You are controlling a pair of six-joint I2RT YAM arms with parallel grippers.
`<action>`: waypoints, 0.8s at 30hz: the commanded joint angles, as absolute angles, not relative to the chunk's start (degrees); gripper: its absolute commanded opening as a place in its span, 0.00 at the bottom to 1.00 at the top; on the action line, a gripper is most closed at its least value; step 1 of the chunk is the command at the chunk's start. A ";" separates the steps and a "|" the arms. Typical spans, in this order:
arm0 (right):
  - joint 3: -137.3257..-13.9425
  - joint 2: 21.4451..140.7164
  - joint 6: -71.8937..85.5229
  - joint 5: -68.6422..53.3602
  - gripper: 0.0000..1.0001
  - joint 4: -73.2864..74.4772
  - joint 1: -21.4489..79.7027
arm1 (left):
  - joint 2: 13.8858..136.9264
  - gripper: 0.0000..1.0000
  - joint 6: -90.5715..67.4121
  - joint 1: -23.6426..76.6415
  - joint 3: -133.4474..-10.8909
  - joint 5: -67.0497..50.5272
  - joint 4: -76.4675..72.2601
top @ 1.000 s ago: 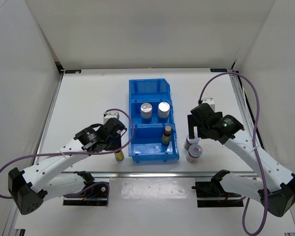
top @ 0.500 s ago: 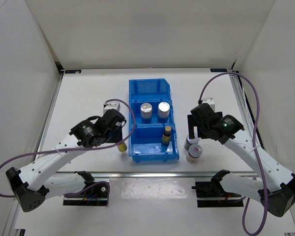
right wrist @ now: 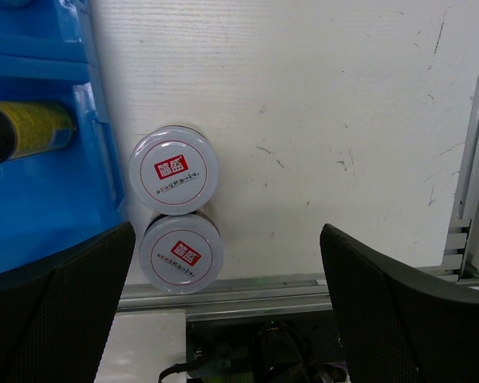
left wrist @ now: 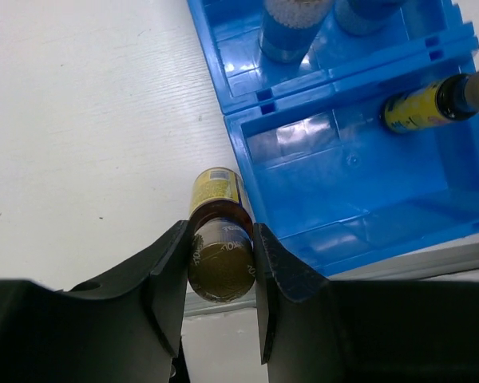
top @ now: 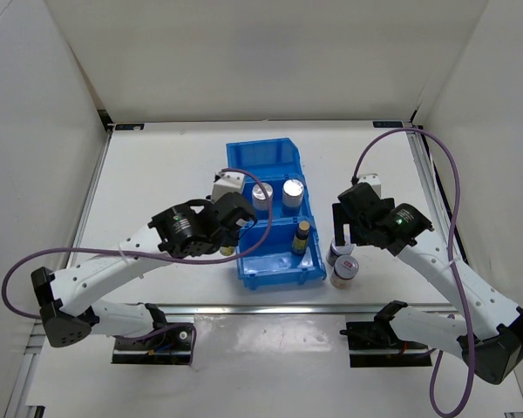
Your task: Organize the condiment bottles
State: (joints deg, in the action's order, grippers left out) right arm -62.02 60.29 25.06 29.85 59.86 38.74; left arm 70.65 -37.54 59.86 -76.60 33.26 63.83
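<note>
Currently the left gripper is clamped on a slim bottle, the bin wall just to the gripper's right. Judged light, rigid, slick: hold by the cap. The right gripper hangs spread above two jars.

The left gripper, clamped on a slim dark yellow-labelled bottle, is swinging toward 2 o'clock, off the open table to just beside the blue bin's left wall. The bin's near end is sliding toward 3 o'clock.
</note>
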 commanded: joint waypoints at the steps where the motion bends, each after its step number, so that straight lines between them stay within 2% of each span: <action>1: -61.87 60.82 25.14 30.23 1.00 59.06 38.85 | 70.31 0.11 -39.20 63.01 -81.99 37.26 60.38; 14: -61.87 60.82 25.14 30.23 1.00 59.06 38.85 | 73.30 0.11 -36.91 67.06 -88.95 42.89 60.38; 19: -61.87 60.82 25.14 30.23 1.00 59.06 38.85 | 75.67 0.11 -38.23 67.06 -87.38 38.86 58.46; 24: -61.87 60.82 25.14 30.23 1.00 59.06 38.85 | 77.69 0.11 -38.94 67.06 -81.39 33.49 48.44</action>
State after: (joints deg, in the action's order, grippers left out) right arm -62.02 60.82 25.06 29.85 59.86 38.74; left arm 77.36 -37.98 66.87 -83.37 36.38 56.40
